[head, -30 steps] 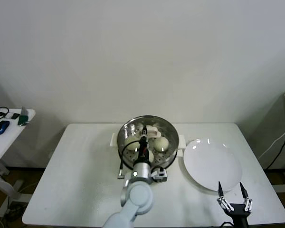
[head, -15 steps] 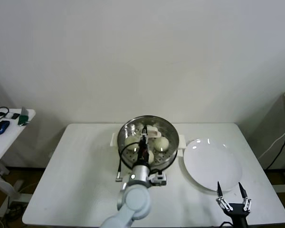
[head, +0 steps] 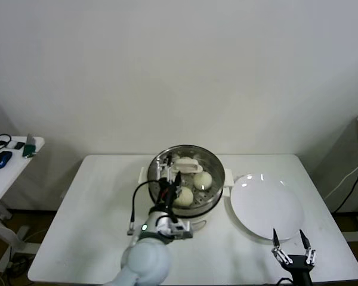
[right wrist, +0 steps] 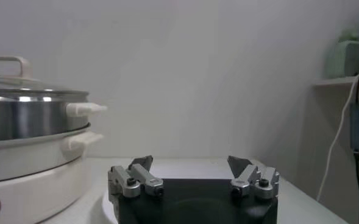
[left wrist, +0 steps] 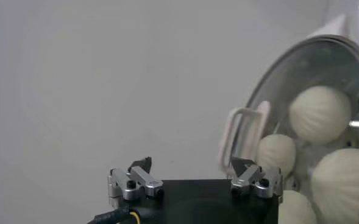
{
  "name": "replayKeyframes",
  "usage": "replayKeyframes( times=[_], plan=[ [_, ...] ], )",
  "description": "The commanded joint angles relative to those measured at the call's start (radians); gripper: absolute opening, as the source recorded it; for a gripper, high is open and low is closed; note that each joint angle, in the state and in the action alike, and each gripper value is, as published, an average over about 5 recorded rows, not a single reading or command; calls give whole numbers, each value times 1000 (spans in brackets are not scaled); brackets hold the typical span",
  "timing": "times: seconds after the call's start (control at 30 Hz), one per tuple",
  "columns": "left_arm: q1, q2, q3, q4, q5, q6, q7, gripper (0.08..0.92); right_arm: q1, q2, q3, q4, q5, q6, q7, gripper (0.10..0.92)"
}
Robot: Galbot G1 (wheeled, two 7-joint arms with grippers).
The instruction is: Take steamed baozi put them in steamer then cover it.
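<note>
Steamed baozi (head: 184, 195) sit inside the steamer (head: 210, 199) at the table's (head: 95, 208) back middle, under the cover (left wrist: 270, 109); its white handle (head: 187, 165) sits at centre. Left gripper (head: 169, 166) hangs over the steamer's left edge, jaws spread wide, holding nothing. White plate (head: 267, 205) lies just right of the steamer. Right gripper (head: 293, 247) is parked at the table's near right edge, jaws apart, empty.
</note>
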Motion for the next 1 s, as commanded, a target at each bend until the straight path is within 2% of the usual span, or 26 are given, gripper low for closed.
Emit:
replayKeyframes(
  times=[0.03, 0.13, 0.27, 0.37, 0.47, 0.63, 0.8, 1.0],
  plan=[
    [174, 61, -365, -181, -759, -324, -263, 816, 7, -9, -8, 23, -27, -37, 17, 823],
    [241, 24, -497, -180, -937, -427, -288, 822, 11, -11, -12, 19, -32, -36, 19, 823],
    [369, -17, -645, -155, -1151, -509, -253, 823, 18, -13, -14, 7, -37, -39, 18, 823],
    [466, -36, -694, -86, -1212, -616, -236, 823, 28, -23, -17, -15, -48, -43, 16, 823],
    [533, -45, -690, 5, -1224, -717, -243, 823, 37, -47, -26, -32, -57, -54, 12, 823],
    [568, -53, -656, 130, -1249, -824, -270, 823, 50, -71, -33, -44, -54, -63, -4, 823],
    [570, -63, -616, 209, -1249, -879, -273, 823, 56, -80, -32, -33, -30, -67, -23, 823],
    [576, -79, -577, 240, -1211, -898, -271, 823, 55, -85, -33, -27, -22, -67, -34, 823]
  ],
)
